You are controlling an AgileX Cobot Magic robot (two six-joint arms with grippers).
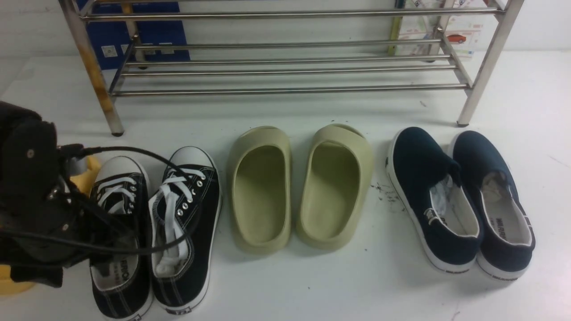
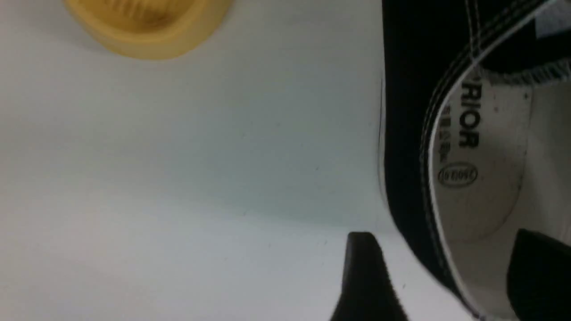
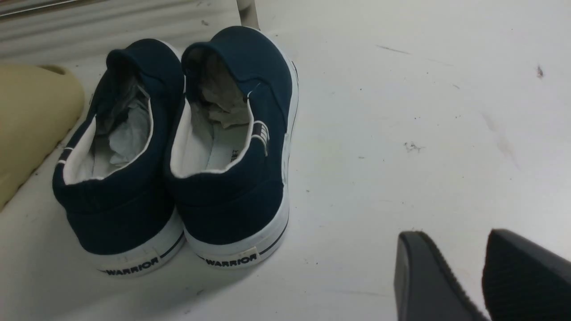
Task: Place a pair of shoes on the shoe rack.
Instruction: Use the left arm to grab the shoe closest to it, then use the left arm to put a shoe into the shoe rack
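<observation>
Black canvas sneakers [image 1: 154,232] with white laces and rubber toe caps sit in front of the shiny steel-tube shoe rack [image 1: 285,91], not on it. My left gripper [image 2: 444,236] is open, its jaws straddling the left sneaker [image 2: 410,133] at the heel wall (that heel is visible in front view). My right gripper [image 3: 459,238] is slightly parted and empty, only the tips showing. The yellow object [image 2: 147,26] is blurred and cut off.

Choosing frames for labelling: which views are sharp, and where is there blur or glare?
Front view: fairly sharp, with bright glints on the rack tubes. Left wrist view: a blurred close-up, the sneaker stitching smeared. Right wrist view: the slip-ons are clear and evenly lit.
</observation>
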